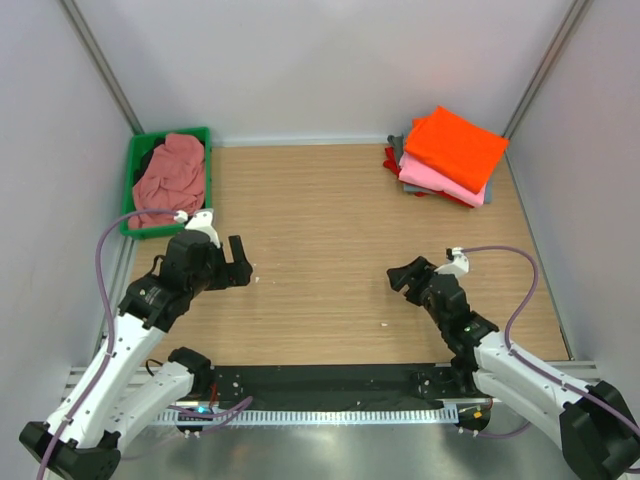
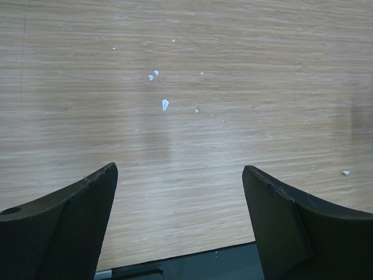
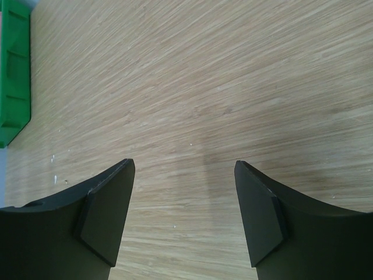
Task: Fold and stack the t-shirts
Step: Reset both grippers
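Observation:
A stack of folded t-shirts sits at the table's far right corner: a bright orange one (image 1: 455,147) on top, then a pink one (image 1: 440,178), with red (image 1: 393,160) and grey (image 1: 398,141) edges below. A crumpled dusty-pink t-shirt (image 1: 172,178) lies in the green bin (image 1: 133,165) at the far left. My left gripper (image 1: 240,262) is open and empty over bare wood, near the bin; its fingers (image 2: 70,216) show in the left wrist view. My right gripper (image 1: 402,275) is open and empty over the table's middle right; its fingers (image 3: 265,216) frame bare wood.
Small white specks (image 2: 165,104) lie on the wooden table (image 1: 330,220) by the left gripper. The bin's green corner (image 3: 14,70) shows in the right wrist view. White walls with metal posts enclose the table. A black strip (image 1: 330,380) runs along the near edge.

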Available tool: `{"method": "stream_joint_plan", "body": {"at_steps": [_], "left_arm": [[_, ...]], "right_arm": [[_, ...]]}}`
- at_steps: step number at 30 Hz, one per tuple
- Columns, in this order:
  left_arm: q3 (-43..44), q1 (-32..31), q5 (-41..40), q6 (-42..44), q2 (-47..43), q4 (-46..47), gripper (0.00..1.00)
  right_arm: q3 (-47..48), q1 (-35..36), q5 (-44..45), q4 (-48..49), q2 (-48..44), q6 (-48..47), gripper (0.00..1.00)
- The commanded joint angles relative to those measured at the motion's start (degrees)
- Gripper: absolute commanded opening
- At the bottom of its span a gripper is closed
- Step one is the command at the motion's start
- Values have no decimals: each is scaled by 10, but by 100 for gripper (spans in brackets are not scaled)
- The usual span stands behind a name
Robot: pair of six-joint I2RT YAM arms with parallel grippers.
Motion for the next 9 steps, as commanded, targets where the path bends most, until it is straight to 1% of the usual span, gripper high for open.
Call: {"method": "stream_joint_plan", "body": {"at_steps": [1, 6, 9], "left_arm": [[1, 1, -9, -1, -2, 13, 88], [2, 1, -13, -1, -6, 12, 88], [2, 1, -20, -1, -9, 11, 89]], "right_arm": [[8, 3, 10, 42, -3, -4, 75], [-1, 3, -11, 64, -13, -16, 73], [-9, 3, -10, 60, -34, -15, 75]]}}
